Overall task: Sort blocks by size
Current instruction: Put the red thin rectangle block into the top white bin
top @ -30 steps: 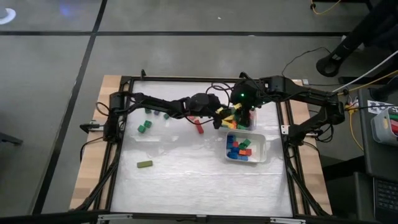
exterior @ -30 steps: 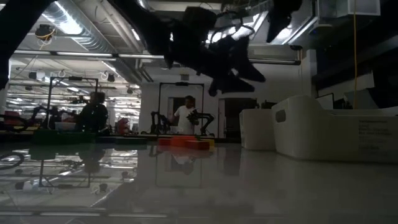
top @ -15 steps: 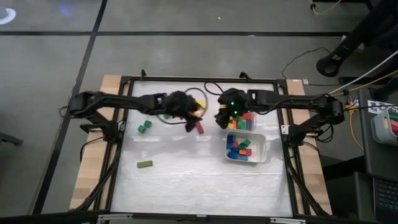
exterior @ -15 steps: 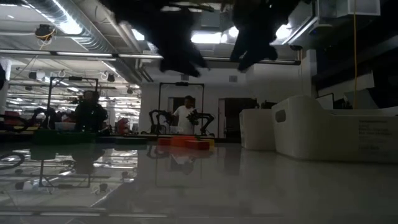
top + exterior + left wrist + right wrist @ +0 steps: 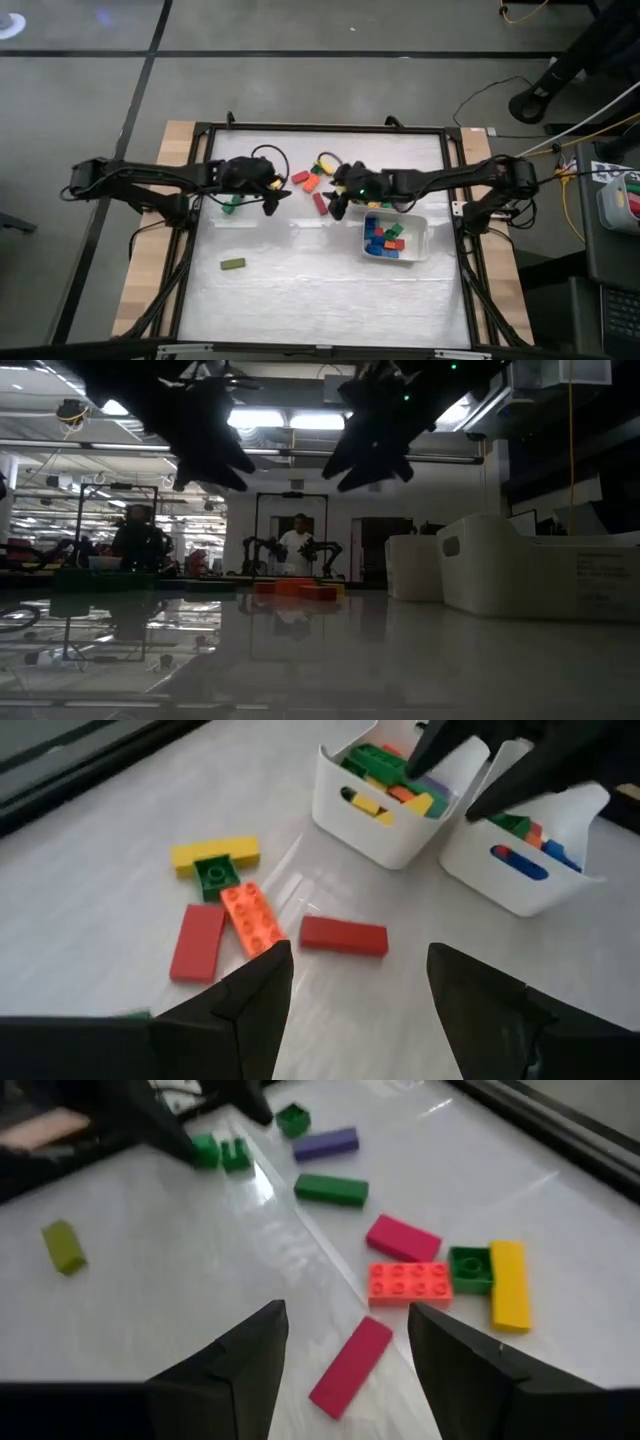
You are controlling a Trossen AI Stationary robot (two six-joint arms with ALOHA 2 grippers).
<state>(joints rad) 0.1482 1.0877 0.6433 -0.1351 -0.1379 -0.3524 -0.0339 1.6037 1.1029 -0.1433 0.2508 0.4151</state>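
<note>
Spanning the middle of the scene, the white table (image 5: 300,290) carries everything. Two white trays sit at its right: the nearer tray (image 5: 420,232) holds blue, red and green blocks, and a second tray (image 5: 340,805), seen clearly only from the left wrist, holds green, yellow, orange and purple ones.

Both arms reach inward over the far half of the table. The left gripper (image 5: 360,970) hangs above the loose cluster with its jaws spread wide and nothing between them. The right gripper (image 5: 347,1330) hovers just beside the trays, jaws likewise wide and empty.

Loose blocks lie between the two grippers: a red bar (image 5: 343,936) set apart from the rest, an orange brick (image 5: 254,918), a second red brick (image 5: 198,942), a yellow bar (image 5: 214,852) and a small green cube (image 5: 214,872) touching it. More green blocks (image 5: 232,203) rest near the left gripper, and a lone olive block (image 5: 233,264) lies well apart toward the front.

The step in hand looks like choosing the next pick. The lone red bar seems the cleanest target: approach square to its long sides, so the fingers close across the narrow width without nudging the orange brick.

Only the right wrist view shows a purple bar (image 5: 326,1144) and a long green bar (image 5: 331,1190). The low view shows the grippers only as dark shapes above the table.
</note>
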